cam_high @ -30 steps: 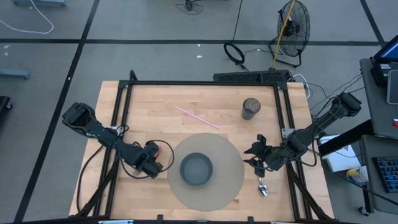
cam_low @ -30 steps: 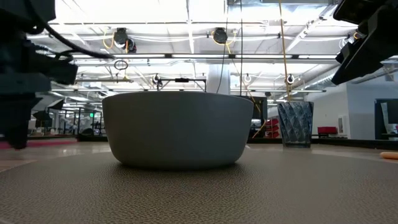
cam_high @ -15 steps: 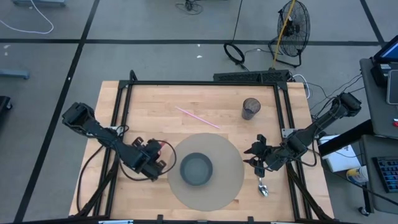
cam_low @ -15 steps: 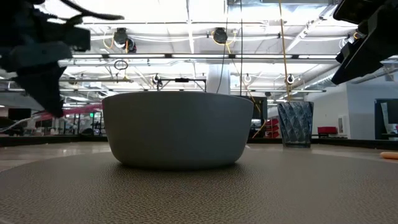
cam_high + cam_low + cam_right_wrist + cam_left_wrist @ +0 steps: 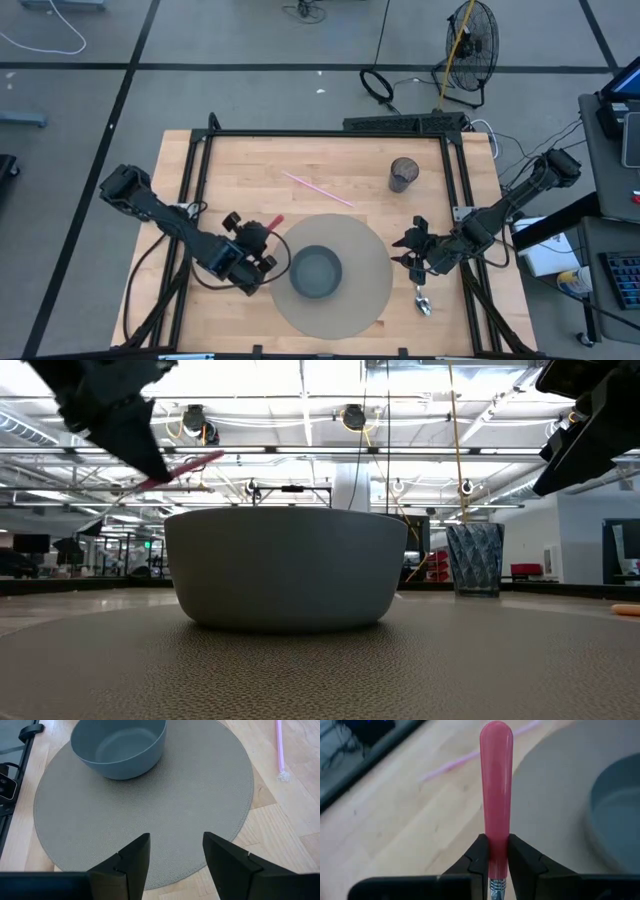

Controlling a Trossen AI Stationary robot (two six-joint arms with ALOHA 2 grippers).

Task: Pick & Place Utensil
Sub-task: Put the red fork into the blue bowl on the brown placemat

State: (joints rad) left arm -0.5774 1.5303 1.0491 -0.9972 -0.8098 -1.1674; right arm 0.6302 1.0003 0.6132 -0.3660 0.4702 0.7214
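Gripping one pink utensil (image 5: 496, 795), left pincer (image 5: 250, 240) (right pincer (image 5: 172, 857) wide); one bowl (image 5: 316, 272).

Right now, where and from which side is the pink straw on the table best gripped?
Probably near its middle, from straight above, jaws closing across its width. The pink straw lies flat and slanted on the bare table, thin, with nothing touching it.

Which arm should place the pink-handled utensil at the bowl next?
Left. The left gripper already has its jaws shut on the pink-handled utensil beside the bowl. The right gripper is open and empty at the mat's right edge.
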